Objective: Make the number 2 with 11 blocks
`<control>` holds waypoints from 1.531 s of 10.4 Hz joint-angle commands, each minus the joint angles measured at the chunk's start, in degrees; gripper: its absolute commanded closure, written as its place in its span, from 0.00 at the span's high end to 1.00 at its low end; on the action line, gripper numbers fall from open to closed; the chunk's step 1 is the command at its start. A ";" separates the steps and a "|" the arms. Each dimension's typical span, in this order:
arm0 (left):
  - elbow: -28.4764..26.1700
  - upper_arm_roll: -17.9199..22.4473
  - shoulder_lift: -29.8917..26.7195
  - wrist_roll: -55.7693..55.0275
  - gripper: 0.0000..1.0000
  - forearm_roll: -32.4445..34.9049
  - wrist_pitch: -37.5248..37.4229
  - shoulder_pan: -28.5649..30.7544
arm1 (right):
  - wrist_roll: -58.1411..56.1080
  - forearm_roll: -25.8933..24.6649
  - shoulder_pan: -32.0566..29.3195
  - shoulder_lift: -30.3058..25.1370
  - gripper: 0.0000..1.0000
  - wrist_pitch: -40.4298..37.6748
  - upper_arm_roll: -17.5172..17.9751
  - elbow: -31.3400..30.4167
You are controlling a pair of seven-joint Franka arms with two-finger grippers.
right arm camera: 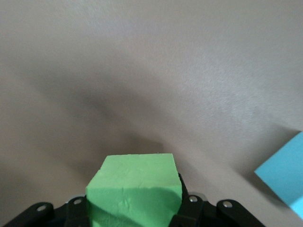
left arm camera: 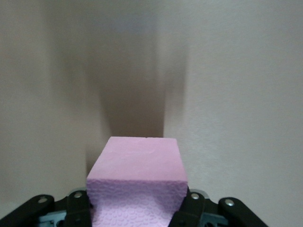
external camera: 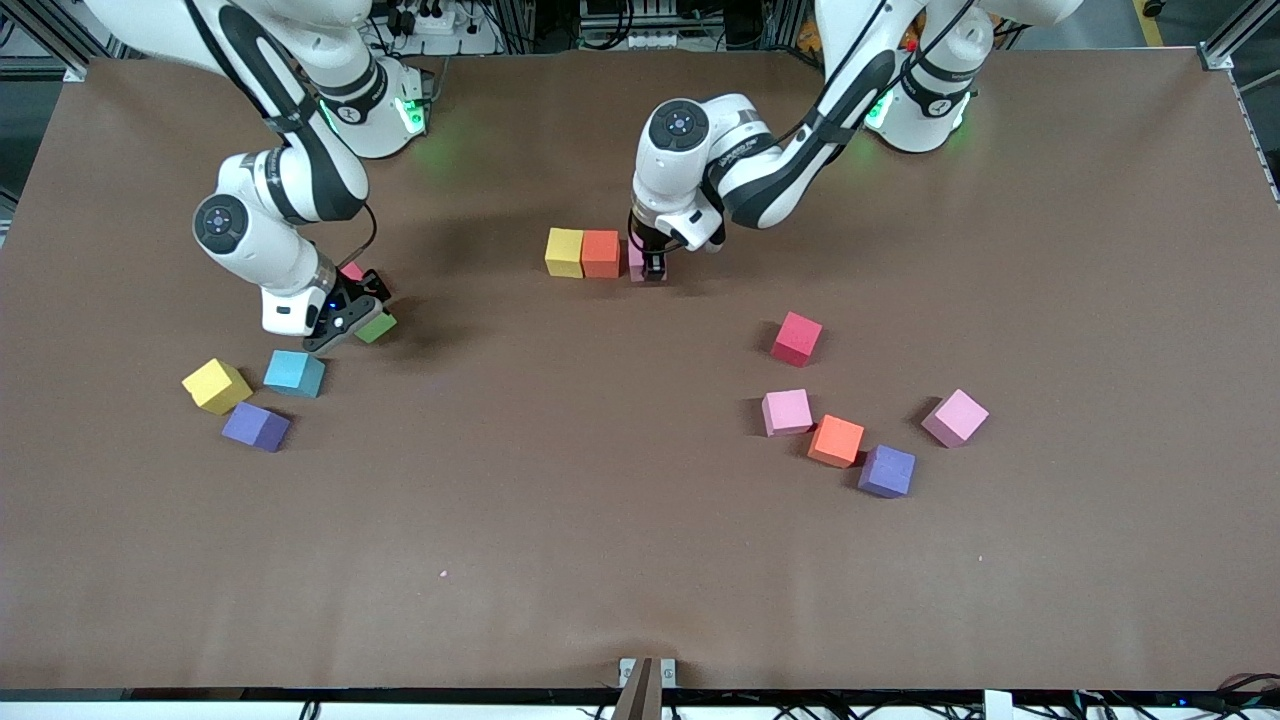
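The blocks number thirteen in the front view: two yellow, two orange, four pink, two purple, one red, one green, one light blue. The number 2 so far is a short row at mid-table: yellow block [external camera: 564,252] touching orange block [external camera: 601,254], running along the table's length. The left gripper [external camera: 651,266] clamps a pink block [left arm camera: 137,182] beside the orange one. The right gripper [external camera: 352,315] clamps the green block [right arm camera: 134,194], near the light blue block [external camera: 294,374].
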 commanded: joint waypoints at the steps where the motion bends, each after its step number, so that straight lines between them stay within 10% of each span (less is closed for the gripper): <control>1: -0.25 0.26 1.54 -5.21 0.04 0.41 2.48 -1.55 | 0.33 0.93 1.59 -3.08 0.34 -3.61 0.90 1.88; 16: -0.25 1.92 3.92 -5.29 0.04 3.67 5.65 -4.62 | 0.86 0.14 14.43 -4.49 0.34 -0.53 2.58 5.93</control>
